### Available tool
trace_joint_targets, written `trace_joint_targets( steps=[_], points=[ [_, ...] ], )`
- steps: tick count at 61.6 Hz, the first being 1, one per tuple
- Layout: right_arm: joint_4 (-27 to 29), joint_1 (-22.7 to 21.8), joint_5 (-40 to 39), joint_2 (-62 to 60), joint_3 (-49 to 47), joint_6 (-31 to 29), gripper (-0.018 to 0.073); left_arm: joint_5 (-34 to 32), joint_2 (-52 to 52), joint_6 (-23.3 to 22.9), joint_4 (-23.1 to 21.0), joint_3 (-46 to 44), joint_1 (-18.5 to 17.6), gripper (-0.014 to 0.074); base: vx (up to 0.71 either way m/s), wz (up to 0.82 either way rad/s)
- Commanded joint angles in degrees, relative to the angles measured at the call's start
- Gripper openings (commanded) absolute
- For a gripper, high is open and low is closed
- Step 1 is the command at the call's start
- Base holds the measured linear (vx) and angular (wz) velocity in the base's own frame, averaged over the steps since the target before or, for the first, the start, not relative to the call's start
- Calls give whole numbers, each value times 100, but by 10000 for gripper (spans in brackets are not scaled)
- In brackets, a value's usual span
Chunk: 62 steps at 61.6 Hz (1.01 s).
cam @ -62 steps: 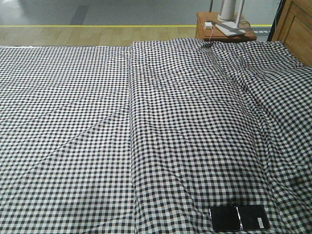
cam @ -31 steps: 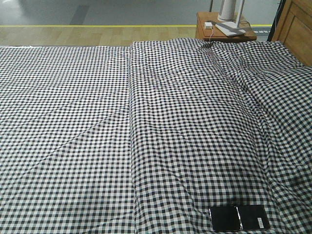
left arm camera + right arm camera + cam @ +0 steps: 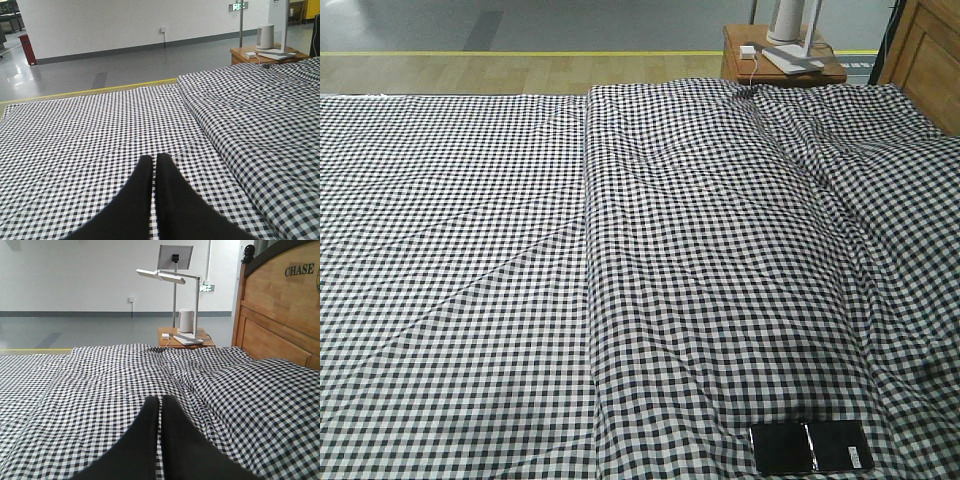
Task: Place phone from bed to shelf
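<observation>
Closest in, on the wrist views: left gripper (image 3: 154, 160) with fingers pressed together on nothing, right gripper (image 3: 160, 399) likewise closed and empty, both poised low over the bed (image 3: 470, 250) and pointing across it. Probably parked so ahead of any grasp. Just beyond, at the near right edge of the front view: phone (image 3: 810, 447), lying flat and face up on the gingham, long side across, touched by neither arm and out of sight of both wrist cameras. Seems best suited to the right arm, being on that side. Calls for parting the fingers first, then a low pinch on the thin edges. Likely hard to catch, being so flat on soft cloth. Farther out: a long raised fold (image 3: 588, 250) running away down the middle of the cover, with creases to its right. At the far end: side table (image 3: 782, 62) carrying a lamp (image 3: 170, 276), and a wooden headboard (image 3: 280, 315) on the right. No shelf in any view; transfer not yet started.
</observation>
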Motion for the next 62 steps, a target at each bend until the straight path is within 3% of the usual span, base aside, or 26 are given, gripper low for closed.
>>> trace_joint_targets(
  steps=[1,11,24,30,40,62],
  points=[
    [-49,-40,-519,-49,23,-90,-6,-415,-24,-33,-52,-132,7,1,0,0],
    [-49,-40,-1078,-49,19,-90,-6,-415,-24,-33,-52,-132,7,1,0,0],
    [-49,-40,-2851,-49,-82,-85,-6,-415,-24,-33,-52,-132,7,1,0,0],
    [-49,-40,-2956,-49,-466,-85,-6,-415,-24,-33,-52,-132,7,1,0,0],
    [-49,-40,-2308,-15,-1559,-85,-6,-415,-24,-33,-52,-132,7,1,0,0],
    [-49,-40,519,1461,-3788,-85,45,-415,-24,-33,-52,-132,7,1,0,0]
  ],
)
